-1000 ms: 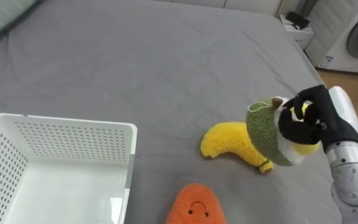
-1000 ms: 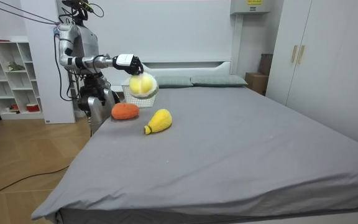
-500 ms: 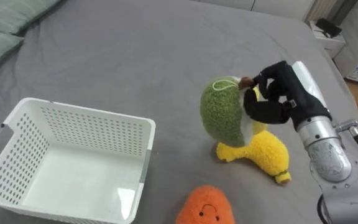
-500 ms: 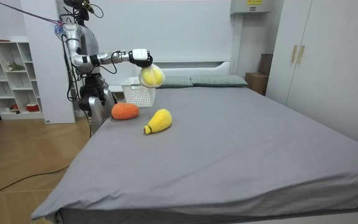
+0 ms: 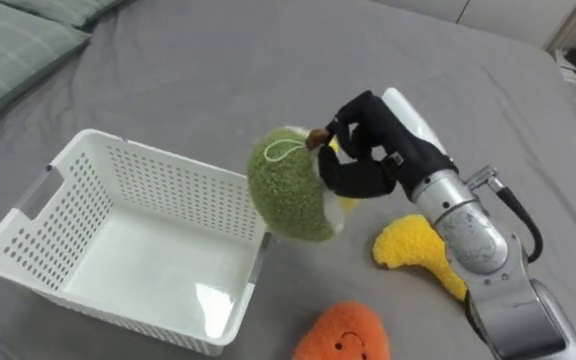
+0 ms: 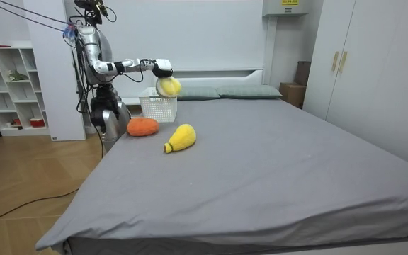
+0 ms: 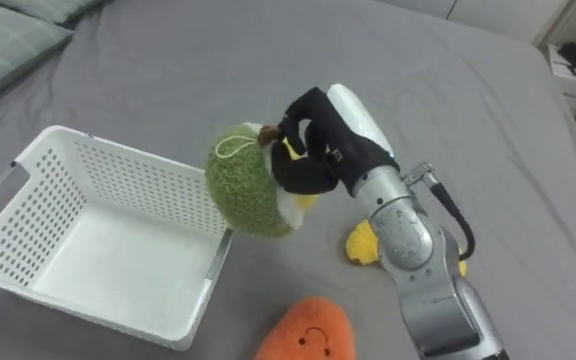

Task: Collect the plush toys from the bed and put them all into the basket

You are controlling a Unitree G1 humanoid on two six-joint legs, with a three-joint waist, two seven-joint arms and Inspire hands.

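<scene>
While the load hangs over the rim rather than over the basket's floor, the risks are entered first.

Risk 1: green plush toy (image 5: 288, 185), held in the air, bulk over the right-hand wall of the white basket (image 5: 168, 185). If let go here it would likely strike the rim and roll out onto the bed (image 5: 218, 60), or tip the light basket. Cause: release too far right.

Risk 2: the hold appears to be at the toy's upper edge, with the round body hanging below. A swing during the carry could work it loose. Cause: small purchase on soft pile.

Item, right hand (image 5: 373, 150): fingers (image 5: 358, 175) clenched round the toy's top; nothing else touched. Forearm passes above the yellow toy, clear of it.

Item, green plush toy: fuzzy green outside, yellow face turned toward the palm, thin loop on the green side.

Item, white basket: perforated, holding no toys, on the bed near the edge where the robot stands, toward the pillow (image 5: 18, 50) end.

Item, yellow plush toy (image 5: 418, 250): lying on the bed, right of the basket, apart from it. Not yet collected.

Item, orange plush toy (image 5: 338, 335): at the bed's near edge, just beside the basket's near right corner. Not yet collected.
</scene>
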